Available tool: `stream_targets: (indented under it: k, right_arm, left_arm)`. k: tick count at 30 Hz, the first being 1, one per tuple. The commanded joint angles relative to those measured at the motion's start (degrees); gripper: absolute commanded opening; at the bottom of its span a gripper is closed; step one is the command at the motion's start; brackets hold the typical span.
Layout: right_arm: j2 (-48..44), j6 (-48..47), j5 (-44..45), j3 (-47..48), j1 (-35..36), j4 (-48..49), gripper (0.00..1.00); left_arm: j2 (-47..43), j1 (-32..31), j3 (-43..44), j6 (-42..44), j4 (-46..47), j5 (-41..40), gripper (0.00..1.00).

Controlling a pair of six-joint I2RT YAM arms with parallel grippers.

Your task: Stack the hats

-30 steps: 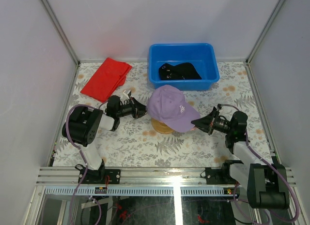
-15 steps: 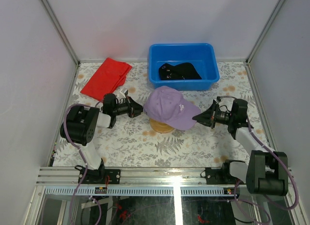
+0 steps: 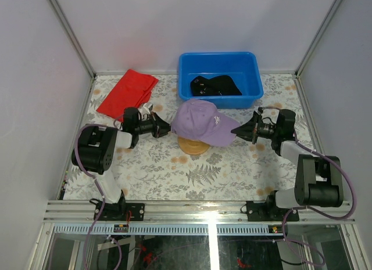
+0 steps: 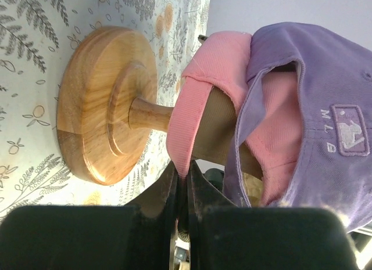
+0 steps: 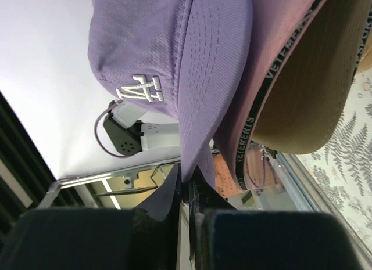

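From above, the purple cap (image 3: 200, 120) sits on the stand (image 3: 193, 147) in the middle of the desk (image 3: 232, 165). The black cap (image 3: 216, 85) lies in the bin (image 3: 187, 78).

Left wrist: the left tool (image 4: 182, 176) seems closed on the rim of the pink cap (image 4: 206, 78), which is under the purple one.

Right wrist: the right tool (image 5: 186, 182) pinches the purple brim.

Plain pale walls (image 3: 174, 26) enclose a desk (image 3: 192, 177) covered in fern-and-flower patterned cloth; metal rails (image 3: 203, 209) run along its near edge.
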Motion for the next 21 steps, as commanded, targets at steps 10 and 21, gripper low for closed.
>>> stream_targets:
  k: [10,21]
  right_arm:
    - [8.4,17.7,2.5,-0.1,-1.7,25.1,0.03]
    - [10.8,1.3,3.1,2.6,-1.8,5.2,0.12]
  left_arm:
    - [4.5,3.8,7.3,10.7,-15.5,-0.2,0.00]
    - [4.9,4.9,8.5,14.4,-19.3,0.9,0.00]
